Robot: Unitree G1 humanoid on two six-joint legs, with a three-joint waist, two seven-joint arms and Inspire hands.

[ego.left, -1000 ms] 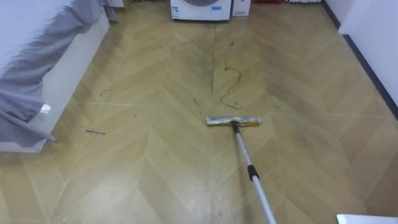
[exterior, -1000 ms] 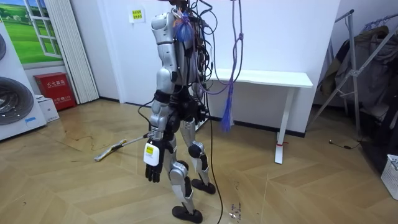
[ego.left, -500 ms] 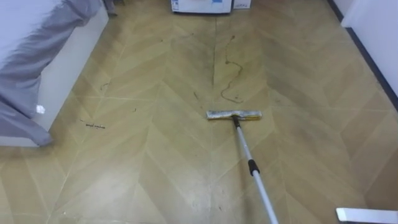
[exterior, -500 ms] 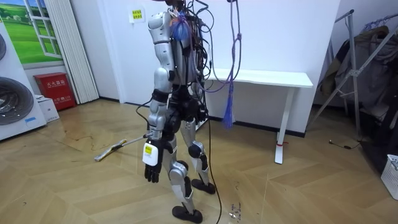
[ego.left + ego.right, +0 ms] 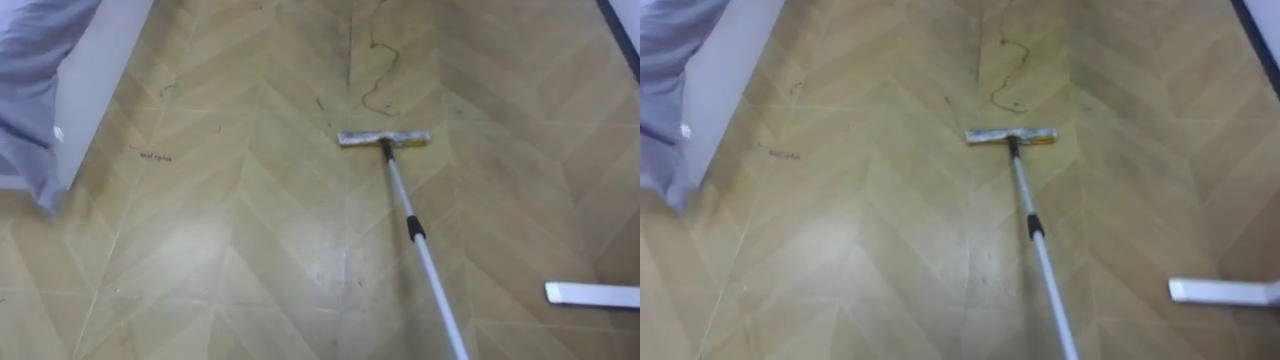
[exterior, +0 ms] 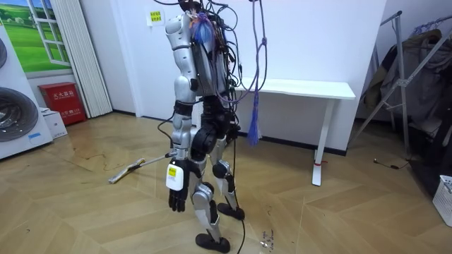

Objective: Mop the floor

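A flat mop lies on the wooden floor ahead of me, its pale head (image 5: 384, 138) farthest away. Its silver handle (image 5: 412, 226) runs back toward me and leaves the view at the bottom right. In the room view the mop (image 6: 134, 168) stretches out to the room view's left of where I stand upright. My left hand (image 6: 178, 200) hangs at my side with relaxed fingers, holding nothing. The near end of the handle is hidden behind my body.
A bed with a grey sheet (image 5: 35, 80) borders the floor on my left. A white table foot (image 5: 592, 294) lies on my right. A thin dark squiggle (image 5: 375, 100) marks the floor beyond the mop head. The washing machine (image 6: 18, 116) and white table (image 6: 311, 88) stand along the walls.
The eye view has tipped downward, so the washing machine has left the top edge. My left hand has swung slightly toward the room view's right. The mop stays where it was.
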